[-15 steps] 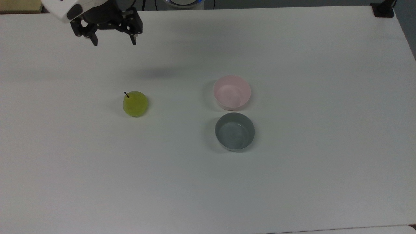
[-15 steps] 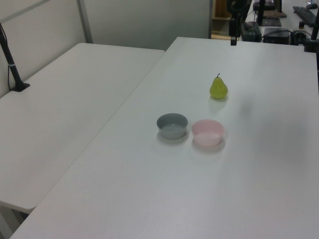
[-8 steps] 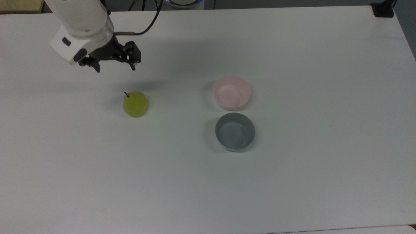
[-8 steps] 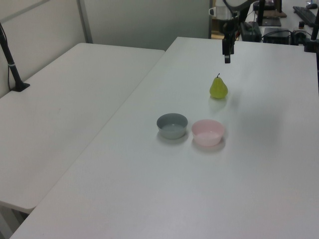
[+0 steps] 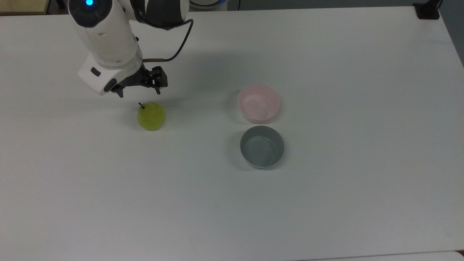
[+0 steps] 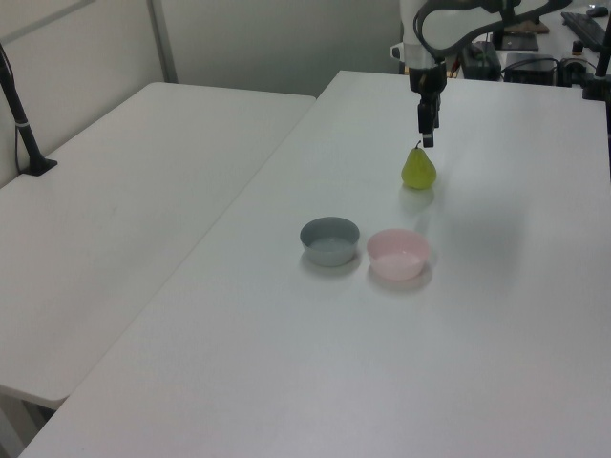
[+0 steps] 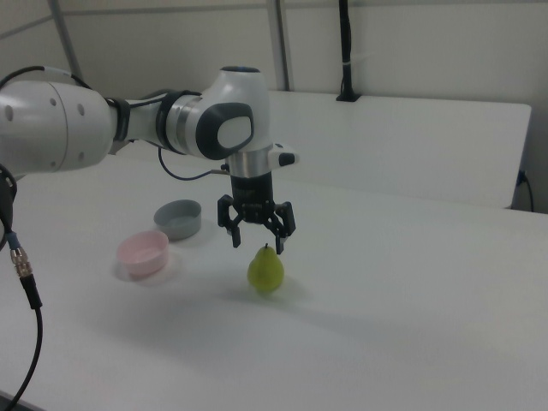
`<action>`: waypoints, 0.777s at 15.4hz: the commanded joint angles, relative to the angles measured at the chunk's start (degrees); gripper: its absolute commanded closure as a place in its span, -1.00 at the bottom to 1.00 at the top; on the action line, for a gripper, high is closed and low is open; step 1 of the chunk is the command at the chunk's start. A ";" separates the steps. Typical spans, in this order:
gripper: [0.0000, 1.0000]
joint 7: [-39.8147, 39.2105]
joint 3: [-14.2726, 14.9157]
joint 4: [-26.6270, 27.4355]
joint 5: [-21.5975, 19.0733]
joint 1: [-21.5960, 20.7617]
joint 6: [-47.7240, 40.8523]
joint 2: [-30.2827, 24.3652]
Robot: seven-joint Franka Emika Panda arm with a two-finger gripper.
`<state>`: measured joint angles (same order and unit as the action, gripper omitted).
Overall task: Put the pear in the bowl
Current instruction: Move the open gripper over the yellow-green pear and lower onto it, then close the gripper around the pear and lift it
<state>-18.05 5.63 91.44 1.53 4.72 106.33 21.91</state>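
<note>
Overhead, in the top view, the Franka arm's gripper [image 5: 139,93] hangs just above the yellow-green pear [image 5: 151,116], its 2 black fingers spread apart and holding nothing. The pear stands on the white table [image 5: 362,203], its dark stem toward the gripper. Well to the top view's right sit the pale pink bowl [image 5: 258,103] and, just below it, a grey bowl [image 5: 261,146], nearly touching; both hold nothing.

Seen in the left view, the gripper [image 6: 427,136] points straight down at the far end of the table [image 6: 286,382], its tips at the pear's [image 6: 418,169] stem. Nearer the camera, the grey bowl [image 6: 329,240] sits at the left view's left of the pink bowl [image 6: 397,254].

From the right view, the open fingers of the gripper [image 7: 258,245] flank the stem without touching the upright pear [image 7: 266,269]. At the right view's left stand the pink bowl [image 7: 144,254] and, farther back, the grey bowl [image 7: 178,218], apart from the fruit.
</note>
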 commanded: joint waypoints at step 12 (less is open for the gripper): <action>-0.16 1.97 0.17 3.22 2.95 -3.31 8.72 4.98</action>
<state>-16.53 5.54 93.53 3.42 1.70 113.87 27.82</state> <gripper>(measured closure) 0.035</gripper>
